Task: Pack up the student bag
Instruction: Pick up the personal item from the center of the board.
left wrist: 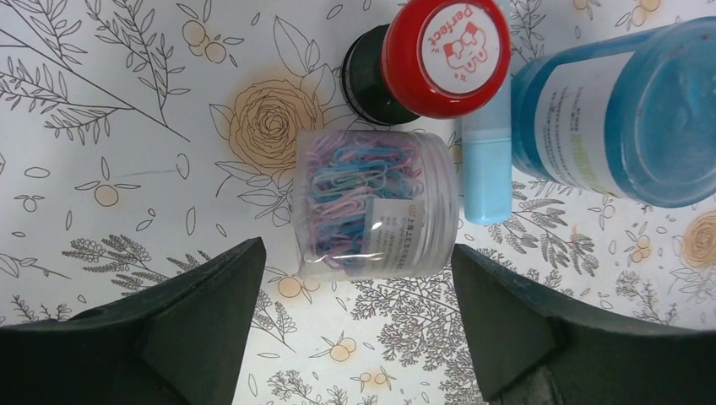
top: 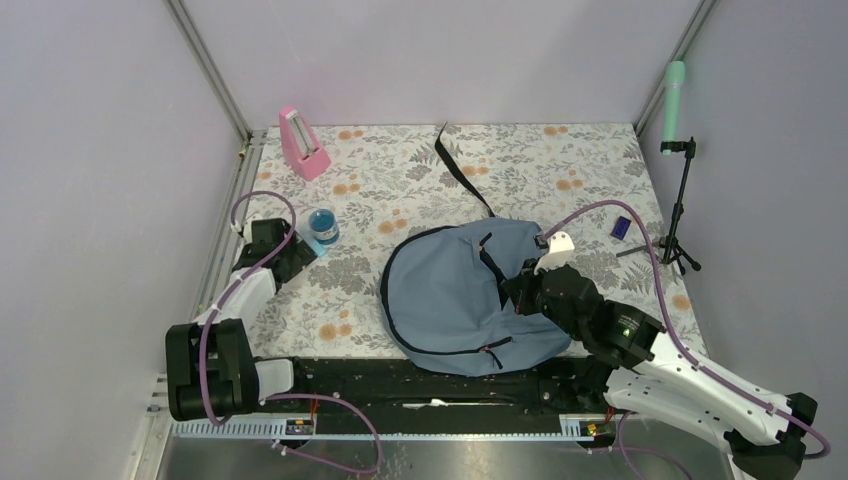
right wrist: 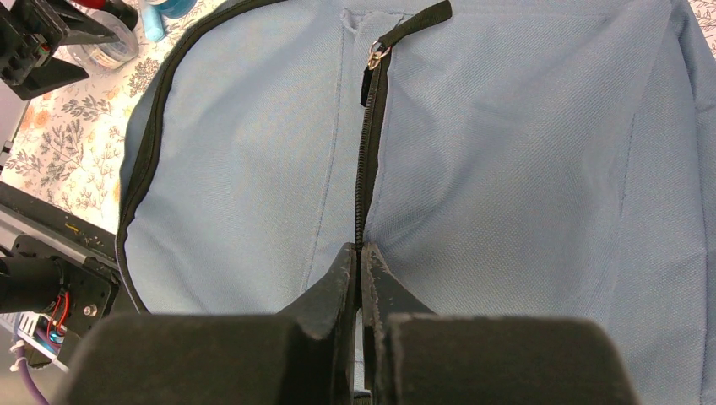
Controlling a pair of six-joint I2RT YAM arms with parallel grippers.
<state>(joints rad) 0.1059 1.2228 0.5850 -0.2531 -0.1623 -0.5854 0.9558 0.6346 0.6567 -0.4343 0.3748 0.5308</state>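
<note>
In the top view, the bag (top: 450, 300) lies flat at mid-table. The right gripper (top: 520, 287) is on the bag's right side, and the left gripper (top: 298, 250) is well apart on the left.

From the left wrist, we see the fingers spread, with a clip jar (left wrist: 376, 207) between them.

From the right wrist, the fingers are pressed together on the zipper (right wrist: 369, 152). Its line runs straight away from us.

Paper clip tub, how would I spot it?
Left of the big grey-blue student bag, a little cluster sits by the left gripper. The paper clip tub sits right in front of that gripper's open fingers. It is the only see-through one, full of pink and blue clips, unlike the red-capped stamp and blue jar beside it.
</note>
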